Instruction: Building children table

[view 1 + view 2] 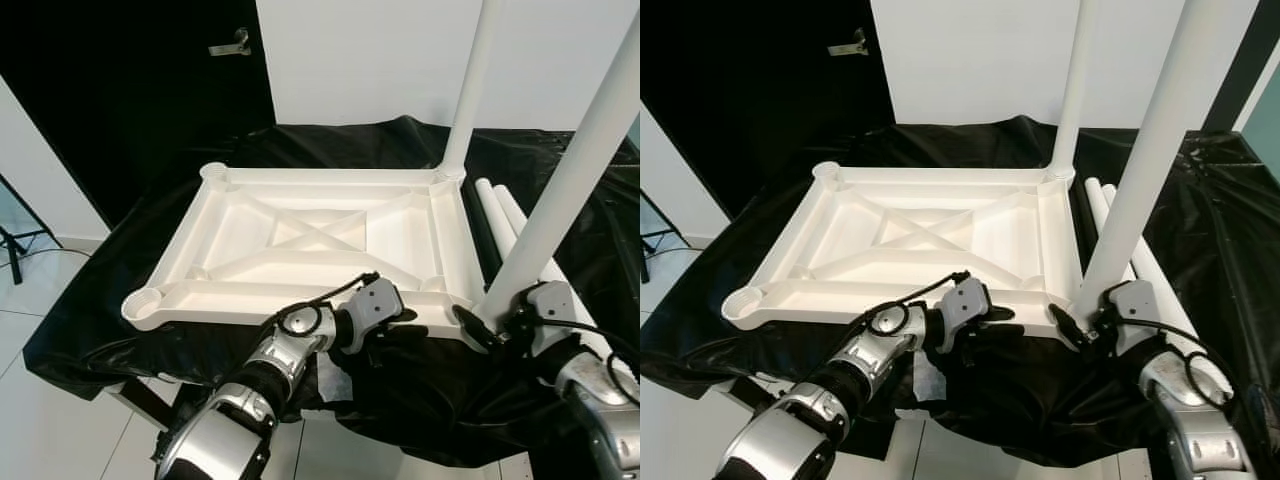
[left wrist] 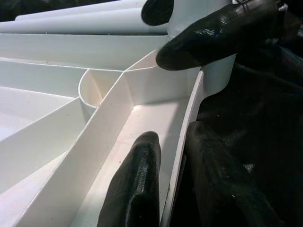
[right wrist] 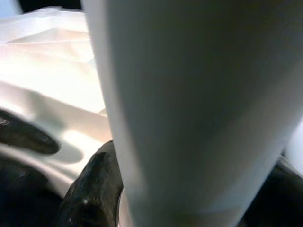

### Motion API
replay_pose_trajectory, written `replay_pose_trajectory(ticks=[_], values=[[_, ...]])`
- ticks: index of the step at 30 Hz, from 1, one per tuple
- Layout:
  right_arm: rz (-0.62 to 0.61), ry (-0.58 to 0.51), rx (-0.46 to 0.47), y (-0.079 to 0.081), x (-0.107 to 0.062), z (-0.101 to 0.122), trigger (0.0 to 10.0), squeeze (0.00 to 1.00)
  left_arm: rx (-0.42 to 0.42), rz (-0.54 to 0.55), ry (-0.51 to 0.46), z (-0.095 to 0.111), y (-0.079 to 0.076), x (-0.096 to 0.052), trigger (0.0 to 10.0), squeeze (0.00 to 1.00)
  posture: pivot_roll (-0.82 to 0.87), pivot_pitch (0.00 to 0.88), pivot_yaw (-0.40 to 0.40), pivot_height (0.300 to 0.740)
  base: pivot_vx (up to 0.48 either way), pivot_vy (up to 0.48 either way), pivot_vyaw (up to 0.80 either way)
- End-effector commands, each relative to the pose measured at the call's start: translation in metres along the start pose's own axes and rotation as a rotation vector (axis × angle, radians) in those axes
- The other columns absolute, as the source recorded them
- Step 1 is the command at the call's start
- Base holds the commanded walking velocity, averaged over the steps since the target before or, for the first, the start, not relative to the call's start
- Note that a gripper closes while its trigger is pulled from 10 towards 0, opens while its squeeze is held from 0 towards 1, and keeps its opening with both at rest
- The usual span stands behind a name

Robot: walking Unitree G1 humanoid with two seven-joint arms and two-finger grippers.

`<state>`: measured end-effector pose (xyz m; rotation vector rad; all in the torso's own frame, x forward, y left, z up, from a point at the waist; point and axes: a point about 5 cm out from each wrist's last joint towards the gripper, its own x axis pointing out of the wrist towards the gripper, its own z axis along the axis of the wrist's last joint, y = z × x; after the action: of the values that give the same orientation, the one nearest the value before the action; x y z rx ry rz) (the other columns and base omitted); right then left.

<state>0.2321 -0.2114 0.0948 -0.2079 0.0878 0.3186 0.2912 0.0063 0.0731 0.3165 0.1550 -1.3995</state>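
Left gripper (image 1: pixel 408 322) fingers straddle the tabletop (image 1: pixel 310 240) rim, steadying it, while right gripper (image 1: pixel 490 325) fingers clamp the leg (image 1: pixel 560 190) upright for seating.

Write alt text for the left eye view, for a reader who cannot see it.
An upturned white tabletop lies on a black-draped surface, with two white legs standing at its right corners. The right gripper clasps the near leg at its base; the left gripper pinches the tabletop's near rim. Two spare legs lie alongside.
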Motion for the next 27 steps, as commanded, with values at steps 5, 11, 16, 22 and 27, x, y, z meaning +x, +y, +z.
replay_pose_trajectory(ticks=[5, 11, 16, 22, 27], values=[[-0.462, 0.054, 0.211, 0.029, -0.001, -0.028, 0.0, 0.00, -0.135, -0.115, 0.183, -0.045, -0.028, -0.006, 10.0, 0.00, -0.13, 0.000, 0.046, 0.740, 0.000, 0.000, 0.00], [-0.593, 0.080, 0.273, 0.030, 0.006, -0.031, 0.0, 0.00, -0.139, -0.122, 0.182, -0.046, -0.030, -0.006, 10.0, 0.00, -0.13, 0.000, 0.050, 0.740, 0.000, 0.000, 0.00], [-0.578, 0.052, 0.267, 0.030, 0.015, -0.024, 0.0, 0.00, -0.136, -0.116, 0.181, -0.045, -0.028, -0.005, 10.0, 0.00, -0.12, 0.000, 0.043, 0.740, 0.000, 0.000, 0.00], [-0.544, 0.039, 0.238, 0.033, 0.020, -0.021, 10.0, 0.00, -0.140, -0.109, 0.179, -0.045, -0.029, -0.005, 10.0, 0.00, -0.12, 0.000, 0.041, 0.740, 0.000, 0.000, 0.00], [-0.521, 0.002, 0.195, 0.038, 0.022, -0.015, 10.0, 0.80, -0.144, -0.110, 0.182, -0.047, -0.030, -0.007, 10.0, 0.00, -0.12, 0.000, 0.041, 0.740, 0.000, 0.000, 0.00]])
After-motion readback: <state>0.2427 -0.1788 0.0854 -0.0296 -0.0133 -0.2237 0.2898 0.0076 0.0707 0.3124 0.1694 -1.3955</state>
